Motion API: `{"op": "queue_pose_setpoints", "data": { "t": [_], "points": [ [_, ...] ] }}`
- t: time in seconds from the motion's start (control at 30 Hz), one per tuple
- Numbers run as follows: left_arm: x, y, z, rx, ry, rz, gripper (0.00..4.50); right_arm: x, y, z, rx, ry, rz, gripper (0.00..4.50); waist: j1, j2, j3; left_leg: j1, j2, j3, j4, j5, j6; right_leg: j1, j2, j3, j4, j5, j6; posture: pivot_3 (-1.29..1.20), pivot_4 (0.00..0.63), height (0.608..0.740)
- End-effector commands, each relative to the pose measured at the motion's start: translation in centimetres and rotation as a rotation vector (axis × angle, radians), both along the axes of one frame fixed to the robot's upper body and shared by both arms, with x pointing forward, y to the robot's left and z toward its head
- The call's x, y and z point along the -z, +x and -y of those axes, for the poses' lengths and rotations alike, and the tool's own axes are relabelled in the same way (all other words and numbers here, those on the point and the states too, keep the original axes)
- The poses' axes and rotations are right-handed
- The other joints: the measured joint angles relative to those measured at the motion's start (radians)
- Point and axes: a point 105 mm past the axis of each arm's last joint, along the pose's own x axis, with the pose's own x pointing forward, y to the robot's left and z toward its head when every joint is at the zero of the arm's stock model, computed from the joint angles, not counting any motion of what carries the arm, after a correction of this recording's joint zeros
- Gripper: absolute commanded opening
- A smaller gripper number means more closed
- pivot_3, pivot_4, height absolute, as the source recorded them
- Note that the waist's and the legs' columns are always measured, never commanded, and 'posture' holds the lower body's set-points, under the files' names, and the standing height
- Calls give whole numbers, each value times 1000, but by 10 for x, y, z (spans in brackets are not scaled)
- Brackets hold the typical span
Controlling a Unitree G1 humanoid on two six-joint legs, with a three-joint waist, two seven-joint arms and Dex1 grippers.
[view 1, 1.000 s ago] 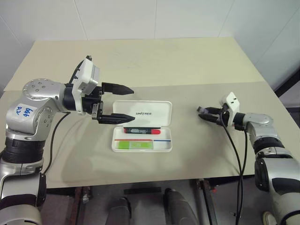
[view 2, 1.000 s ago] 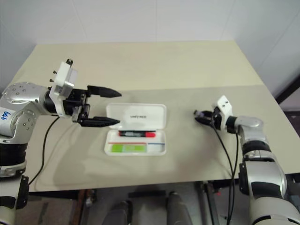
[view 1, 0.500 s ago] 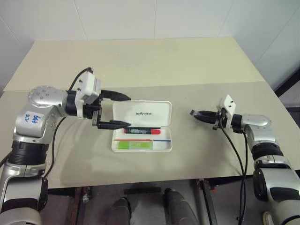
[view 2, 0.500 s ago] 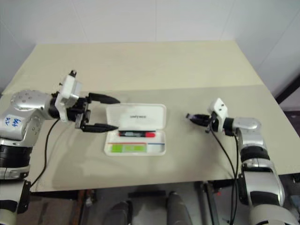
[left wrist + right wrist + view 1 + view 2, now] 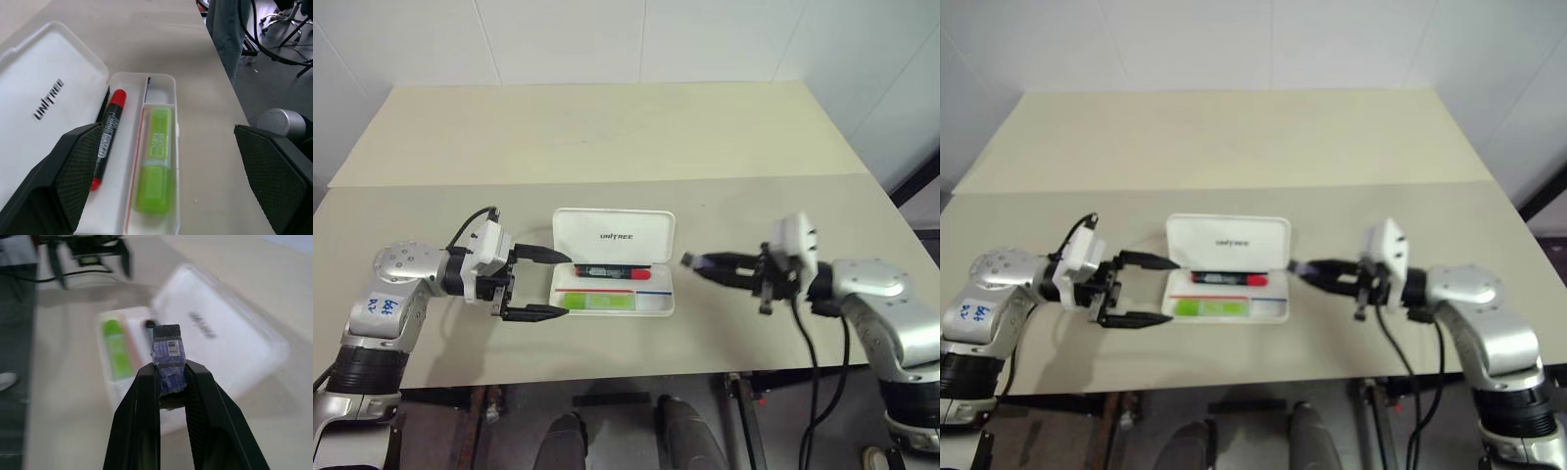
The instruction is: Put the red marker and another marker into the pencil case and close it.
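Right, both markers are in, so here is how it lies.
Table: the open case sits in the middle of the near half, one arm at each end.
Pencil case: its long axis runs left to right, straight along the line between the two claws. The lid lies folded back flat beyond the far long edge and the tray is on the near side.
Left gripper: fingers spread wide and holding nothing, pointing along the case at its left short end (the tips look level with that end).
Right gripper: fingers drawn together and pointing at the right end of the case, just beside the lid's corner. A small blue-purple labelled bit sits between the tips, and I cannot tell what it is.
Red marker: lies lengthwise in the far compartment, next to the lid.
Another marker: the green one, lengthwise in the near compartment.
Next move, as I judge it: set the small blue-purple bit into the case. Both claws are close, the right one nearer the lid's edge.
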Motion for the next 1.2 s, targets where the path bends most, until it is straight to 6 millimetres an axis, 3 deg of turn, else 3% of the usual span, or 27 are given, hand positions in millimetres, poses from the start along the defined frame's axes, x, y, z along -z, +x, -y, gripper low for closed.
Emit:
{"op": "queue_pose_setpoints", "data": {
  "t": [0.03, 0.53, 1.1, 1.13, 1.2],
  "points": [
    [-3, -3, 2, 18, 4, 41, 4500, 7, -3, -13, -28, -2, -6, 351, 1, 0, 0, 0, 0, 0, 1, 0, 0, 0, 0, 0, 0, 0, 0, 0, 150, 740],
    [-3, -5, 18, 43, -2, 58, 4500, 43, 31, -29, -145, -168, 7, 351, 20, 0, 0, 0, 0, 0, -1, 0, 0, -1, 0, 0, 1, 4, 7, 0, 150, 740],
    [-5, -3, 18, 30, 9, 82, 4500, 58, 35, -18, -150, -244, 5, 351, 20, 0, 0, 0, 0, 0, -1, 0, 0, -1, 0, -1, 0, 6, 11, 0, 150, 740],
    [-5, -3, 18, 31, 10, 83, 4500, 57, 36, -19, -149, -242, 11, 1058, 20, 0, 0, 0, 0, 0, -1, 0, 0, -1, 0, -1, 0, 6, 11, 0, 150, 740],
    [-5, -2, 18, 34, 12, 86, 4500, 54, 37, -19, -147, -240, 19, 1677, 20, 0, 0, 0, 0, 0, -1, 0, 0, 0, 0, -1, 0, 6, 11, 0, 150, 740]
  ]
}}
